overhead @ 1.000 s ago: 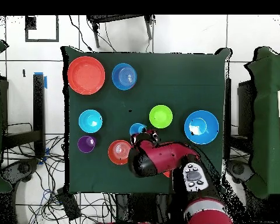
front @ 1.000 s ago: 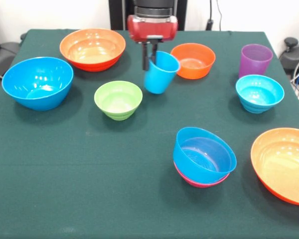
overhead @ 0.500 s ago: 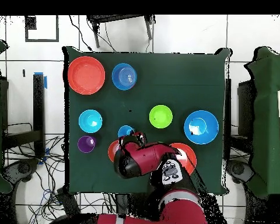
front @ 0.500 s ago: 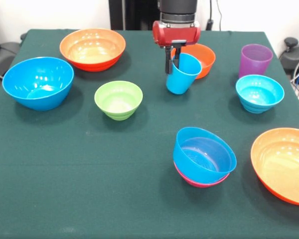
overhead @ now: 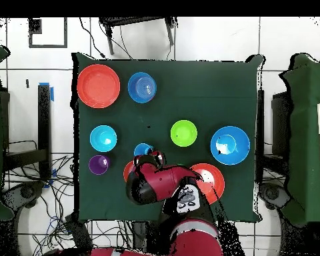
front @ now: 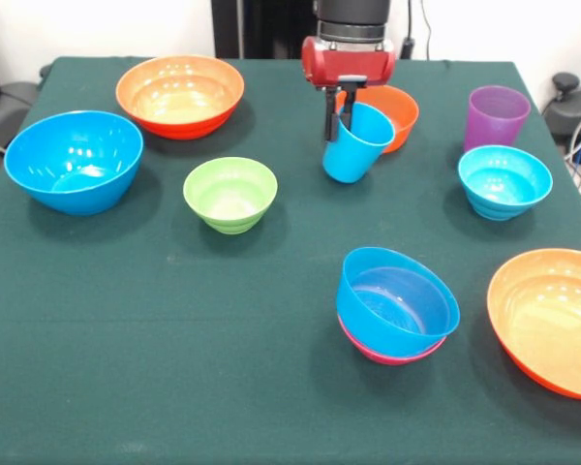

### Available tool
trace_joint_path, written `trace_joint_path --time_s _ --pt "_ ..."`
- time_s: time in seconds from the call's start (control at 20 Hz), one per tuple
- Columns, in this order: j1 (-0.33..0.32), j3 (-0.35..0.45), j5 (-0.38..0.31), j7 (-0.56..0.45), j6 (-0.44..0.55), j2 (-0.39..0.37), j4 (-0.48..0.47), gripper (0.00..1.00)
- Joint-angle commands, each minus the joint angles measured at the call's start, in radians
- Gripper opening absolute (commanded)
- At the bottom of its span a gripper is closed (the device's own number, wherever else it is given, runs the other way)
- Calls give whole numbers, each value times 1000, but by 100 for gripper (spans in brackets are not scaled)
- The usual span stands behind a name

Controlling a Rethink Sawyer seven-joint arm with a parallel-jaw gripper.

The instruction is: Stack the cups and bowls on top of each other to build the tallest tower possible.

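Observation:
My gripper (front: 337, 119) is shut on the rim of the light blue cup (front: 353, 145), which hangs tilted above the cloth just in front of a small orange bowl (front: 385, 111). In the overhead view the cup (overhead: 143, 149) peeks out beside the arm. The tower (front: 395, 308) is a blue bowl nested in a pink bowl, at the front right; it also shows in the overhead view (overhead: 142, 87). The purple cup (front: 495, 115) stands at the back right. A cyan bowl (front: 504, 180), a green bowl (front: 229, 193), a large blue bowl (front: 73, 159) and two large orange bowls (front: 180, 92) (front: 552, 320) lie apart.
The green table (front: 126, 339) has bare cloth at its front left. Cables and dark gear (front: 571, 111) lie off the right edge.
My gripper carried the light blue cup to the right, from near the green bowl to in front of the small orange bowl. It has barely moved in the last half second.

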Motion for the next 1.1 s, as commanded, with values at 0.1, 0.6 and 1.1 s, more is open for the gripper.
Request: trace_joint_path --time_s 0.1,0.6,1.1 --pt "49 37 88 186 40 -15 34 0" --pt "55 35 121 179 24 -25 50 0" --pt "-21 112 113 152 101 -149 110 0"
